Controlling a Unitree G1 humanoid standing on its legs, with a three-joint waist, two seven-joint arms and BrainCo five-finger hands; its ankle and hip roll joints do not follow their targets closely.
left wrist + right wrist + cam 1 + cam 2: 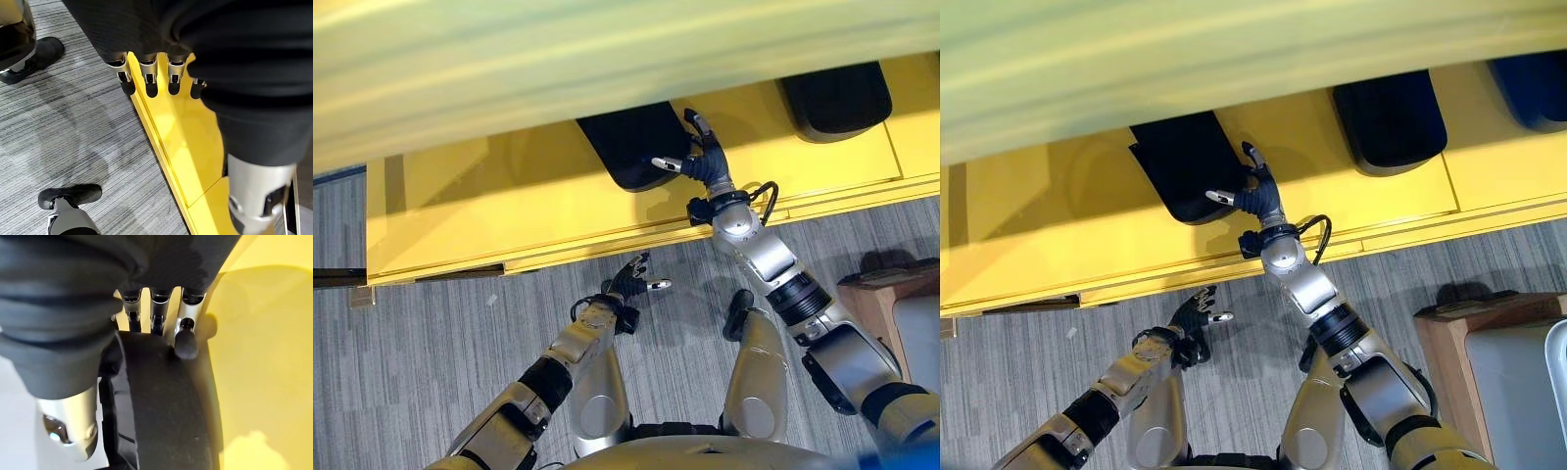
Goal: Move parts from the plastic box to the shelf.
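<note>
A black curved part (628, 147) lies on the yellow shelf (509, 206). My right hand (707, 162) is at its near right corner, open, with the thumb stretched onto the part's edge and the fingers pointing further in over the shelf. In the right wrist view the fingertips (186, 343) rest against the part's rounded rim (166, 406). A second black part (837, 98) lies further right on the same shelf. My left hand (634, 281) hangs open and holds nothing, above the grey carpet just in front of the shelf edge (181, 147).
A pale upper shelf board (607, 69) overhangs the back of the yellow shelf. A blue item (1533, 88) sits at the shelf's far right. A wooden stand (1489, 338) with a light grey container (1555, 392) stands on the carpet to my right.
</note>
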